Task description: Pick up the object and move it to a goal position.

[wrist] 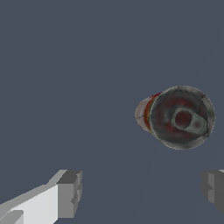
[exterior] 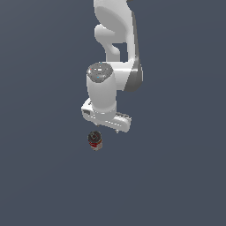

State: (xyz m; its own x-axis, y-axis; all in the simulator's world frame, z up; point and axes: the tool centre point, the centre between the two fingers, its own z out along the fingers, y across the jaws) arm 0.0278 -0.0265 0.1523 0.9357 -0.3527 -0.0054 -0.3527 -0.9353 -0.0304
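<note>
I had the can (exterior: 94, 140) sitting upright on the floor (exterior: 39, 176), toward the exterior view's left of the gripper (exterior: 118, 130) and just below it in that picture, near but apart, nothing touching. In the wrist view the can (wrist: 181, 117) showed mostly its dark top with the pull tab, plus a sliver of red band and pale body on one side, so I was looking nearly straight down on it. The gripper (wrist: 142, 190) was spread wide, one grey finger (wrist: 70, 193) and the other finger (wrist: 214, 189) well apart, nothing between them; the can lay off the line between the pads, not centred. So by my read the task had barely begun: no grasp, no lift, no carry. What was left, as I judged it: line the gripper up over the can, come down around it, close, lift, and take it to the goal. I saw no goal marker in either view, so I couldn't say where that was. The can looked narrower than the gap between the fingers, so fit shouldn't be the problem; alignment would be. To the exterior view's right of the gripper there was only more floor. Surface was a flat, plain slate-blue plane, no texture, edges or walls visible, and no other objects besides the white arm (exterior: 115, 39) reaching in from the top of the exterior view.
</note>
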